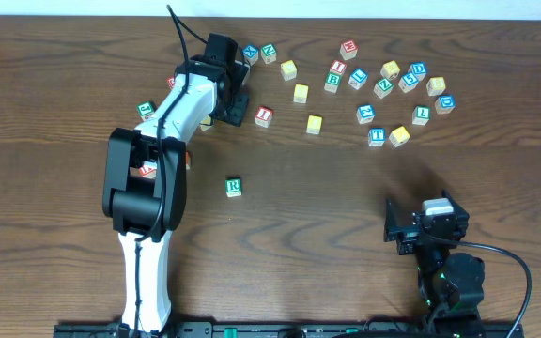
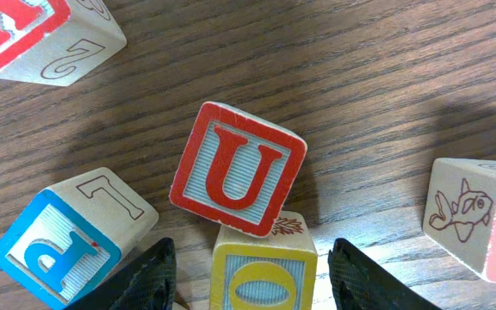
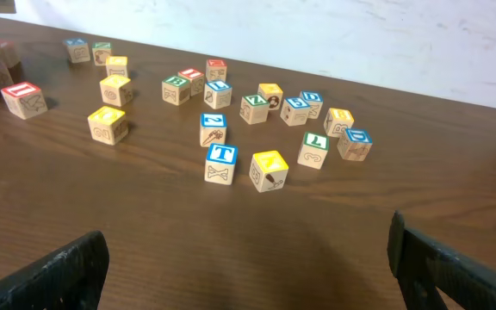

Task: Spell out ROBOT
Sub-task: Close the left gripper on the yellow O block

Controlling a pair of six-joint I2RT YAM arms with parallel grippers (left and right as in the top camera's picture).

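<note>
My left gripper (image 1: 222,109) is open at the back left, with its fingers on either side of a yellow O block (image 2: 265,275) in the left wrist view (image 2: 252,263). There is a gap on each side. A red U block (image 2: 238,168) leans on the O block's far edge. A green R block (image 1: 233,187) lies alone at mid-table. A green B block (image 1: 332,82) and a blue T block (image 1: 376,135) lie in the back right scatter. The T also shows in the right wrist view (image 3: 221,162). My right gripper (image 1: 394,228) is open and empty (image 3: 246,237) at the front right.
A blue block (image 2: 58,250) sits close to the left finger, a red A block (image 2: 24,34) farther off, and a fish-picture block (image 2: 480,215) to the right. A red I block (image 1: 264,115) is beside the left gripper. Several more blocks lie at the back right.
</note>
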